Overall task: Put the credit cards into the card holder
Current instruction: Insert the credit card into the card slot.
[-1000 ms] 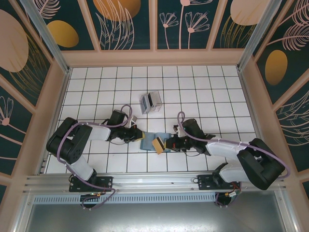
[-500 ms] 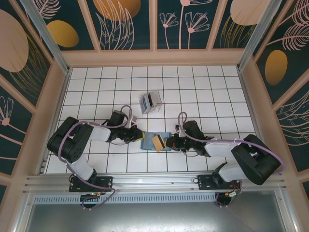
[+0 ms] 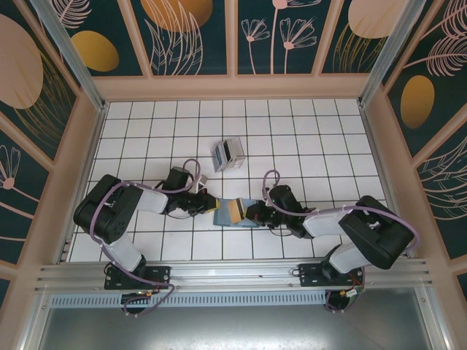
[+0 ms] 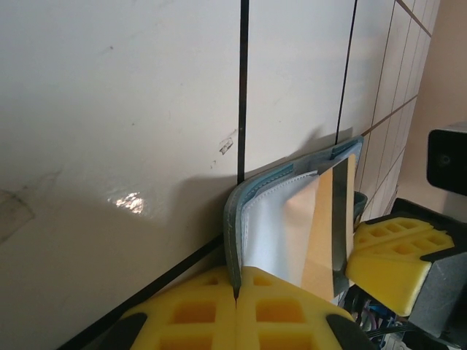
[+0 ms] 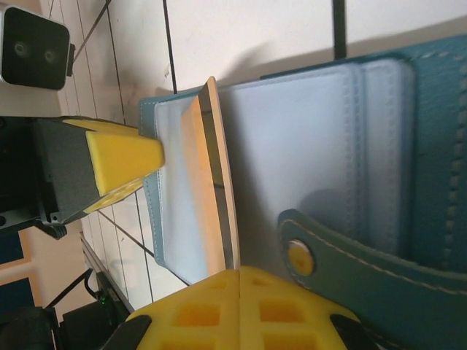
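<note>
Card holder point(image 5: 306, 146) is lying open near the middle of the tiled worktop's point(image 3: 146, 131) near edge, long axis running left-right. Left gripper point(image 4: 235, 292) is pinching its left end. Right gripper point(image 5: 239, 281) is clamping one credit card point(image 5: 211, 168), tilted over the holder, pointing left. Remaining credit cards point(image 3: 227, 154) are sitting mid-worktop, close together.

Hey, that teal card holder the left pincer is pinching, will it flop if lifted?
Probably floppy: the card holder curves where the left pincer pinches its edge, and its snap strap lies loose. Likely light, since its walls look thin. The card in the right pincer looks stiffer, its edge straight.
</note>
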